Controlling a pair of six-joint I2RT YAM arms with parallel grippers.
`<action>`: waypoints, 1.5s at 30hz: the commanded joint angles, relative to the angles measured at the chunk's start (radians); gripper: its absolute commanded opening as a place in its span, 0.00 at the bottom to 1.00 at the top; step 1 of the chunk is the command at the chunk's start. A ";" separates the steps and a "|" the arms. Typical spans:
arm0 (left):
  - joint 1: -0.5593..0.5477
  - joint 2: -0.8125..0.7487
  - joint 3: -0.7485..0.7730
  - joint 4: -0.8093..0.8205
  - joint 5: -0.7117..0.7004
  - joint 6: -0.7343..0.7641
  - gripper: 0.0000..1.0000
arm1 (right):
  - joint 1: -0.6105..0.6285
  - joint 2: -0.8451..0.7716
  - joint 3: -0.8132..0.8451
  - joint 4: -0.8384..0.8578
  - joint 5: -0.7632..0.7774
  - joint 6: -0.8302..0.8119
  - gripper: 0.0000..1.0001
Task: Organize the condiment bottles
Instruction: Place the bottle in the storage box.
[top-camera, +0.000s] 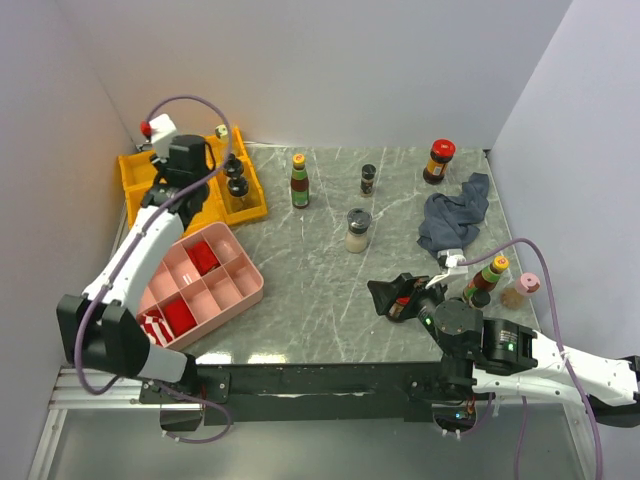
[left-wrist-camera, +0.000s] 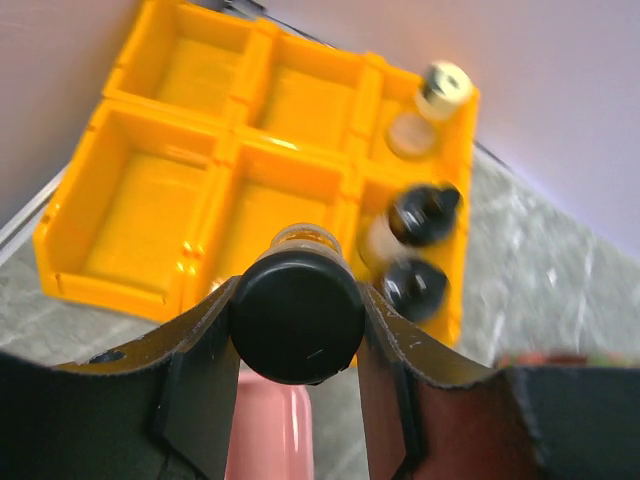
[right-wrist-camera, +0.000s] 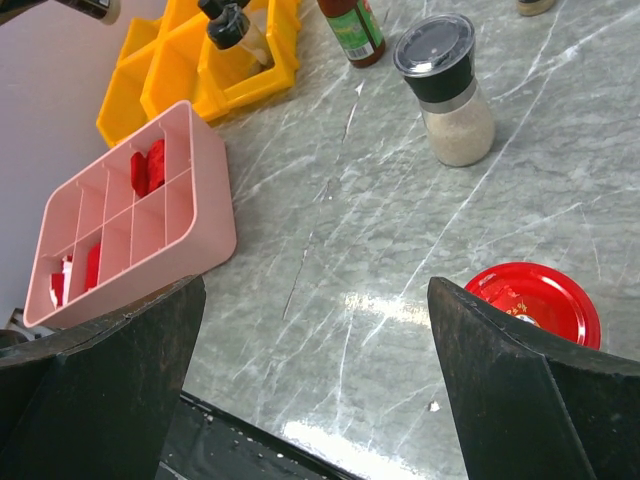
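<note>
The left hand (left-wrist-camera: 298, 295) pinches a black-capped jar (left-wrist-camera: 297, 325) at its cap, one finger pressed to each side, and holds it in the air. Directly beneath it shows a corner of the pink tray (left-wrist-camera: 268, 430). Just ahead lies the yellow tray (left-wrist-camera: 150, 200). In the tray's column to the right of the hand stand two spice jars (left-wrist-camera: 425, 210) with black caps and, farthest off, a pale-capped bottle (left-wrist-camera: 443, 88). The right hand (right-wrist-camera: 312, 290) is spread wide, well above the surface (right-wrist-camera: 350, 230), with nothing gripped. A red-lidded jar (right-wrist-camera: 535, 300) stands on the table below its fingers; I cannot tell whether they touch it. Ahead and to its left the pink tray holds red blocks (right-wrist-camera: 148, 168). Ahead and to its left stands a pale shaker (right-wrist-camera: 447, 90), and beyond that a slim green-labelled bottle (right-wrist-camera: 352, 25), both between this hand and the far wall. Beside the right wrist, a yellow-capped bottle (top-camera: 490, 272) and a pink-capped shaker (top-camera: 522, 289) stand close together. Farther out lies the cloth (top-camera: 455, 215), then a small dark jar (top-camera: 368, 179) and a second red-lidded jar (top-camera: 438, 161) near the far edge.
</note>
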 joint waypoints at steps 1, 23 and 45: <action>0.092 0.075 0.051 0.116 0.102 -0.051 0.01 | -0.004 -0.008 -0.003 0.008 0.008 0.009 1.00; 0.208 0.528 0.233 0.181 0.245 0.021 0.29 | -0.004 0.060 0.013 0.036 0.008 -0.025 1.00; 0.216 0.614 0.267 0.157 0.238 0.036 0.59 | -0.004 -0.008 0.003 -0.003 0.006 0.000 1.00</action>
